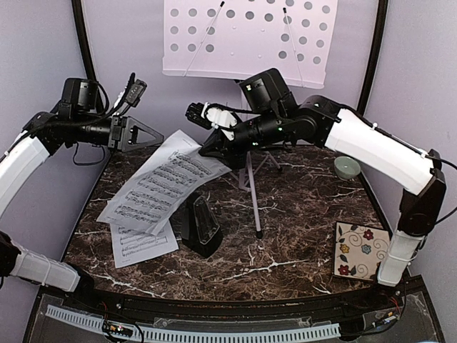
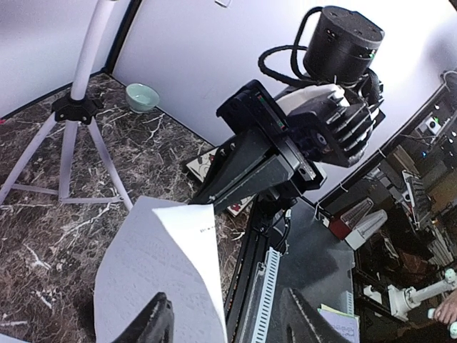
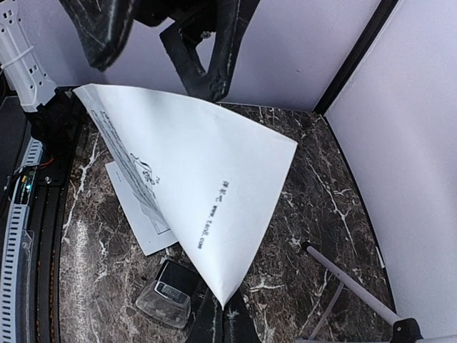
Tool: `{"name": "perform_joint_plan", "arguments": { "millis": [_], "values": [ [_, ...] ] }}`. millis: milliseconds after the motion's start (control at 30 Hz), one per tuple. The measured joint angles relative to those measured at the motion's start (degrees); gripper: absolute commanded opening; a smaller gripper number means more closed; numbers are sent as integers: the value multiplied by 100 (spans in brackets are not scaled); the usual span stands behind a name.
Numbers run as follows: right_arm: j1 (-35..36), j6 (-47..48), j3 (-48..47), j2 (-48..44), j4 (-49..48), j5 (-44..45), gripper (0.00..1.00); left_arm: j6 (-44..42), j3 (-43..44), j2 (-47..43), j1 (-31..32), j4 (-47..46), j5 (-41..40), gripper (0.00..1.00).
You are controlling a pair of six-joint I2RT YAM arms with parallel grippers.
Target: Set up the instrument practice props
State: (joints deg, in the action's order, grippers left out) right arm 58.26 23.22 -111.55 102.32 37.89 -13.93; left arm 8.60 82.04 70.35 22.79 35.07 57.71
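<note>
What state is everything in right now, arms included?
White hole-dotted music stand: upright, desk bare.
Upper printed music sheet: top edge pinched mid-way, hanging down.
Lower printed music sheet: lying flat.
Black pyramid metronome: standing, untouched.
Right gripper: shut on upper sheet.
Left gripper: open, empty.

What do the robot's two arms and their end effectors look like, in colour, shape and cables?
Both arms have white shell links joined by black joints. The left arm carries loose black cables near its wrist; the right arm shows small green lights on its black housings. The left end effector and the right end effector are dark, with flat fingers tapering to a wedge.
</note>
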Motion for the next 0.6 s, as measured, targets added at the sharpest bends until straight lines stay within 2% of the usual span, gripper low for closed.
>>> {"name": "perform_joint_plan", "arguments": {
  "millis": [200, 400, 533, 600],
  "values": [
    [87, -20, -201, -9, 273, 389, 0, -352, 516, -94, 2, 654, -542, 70],
    [170, -9, -328, -15, 485, 640, 0, -654, 581, -164, 275, 1268, -1086, 75],
    [275, 28, -398, -35, 525, 767, 0, -870, 769, 70, 654, 1637, -1585, 68],
    [313, 35, -407, -46, 549, 815, 0, -968, 833, 197, 831, 1764, -1788, 55]
  ]
}}
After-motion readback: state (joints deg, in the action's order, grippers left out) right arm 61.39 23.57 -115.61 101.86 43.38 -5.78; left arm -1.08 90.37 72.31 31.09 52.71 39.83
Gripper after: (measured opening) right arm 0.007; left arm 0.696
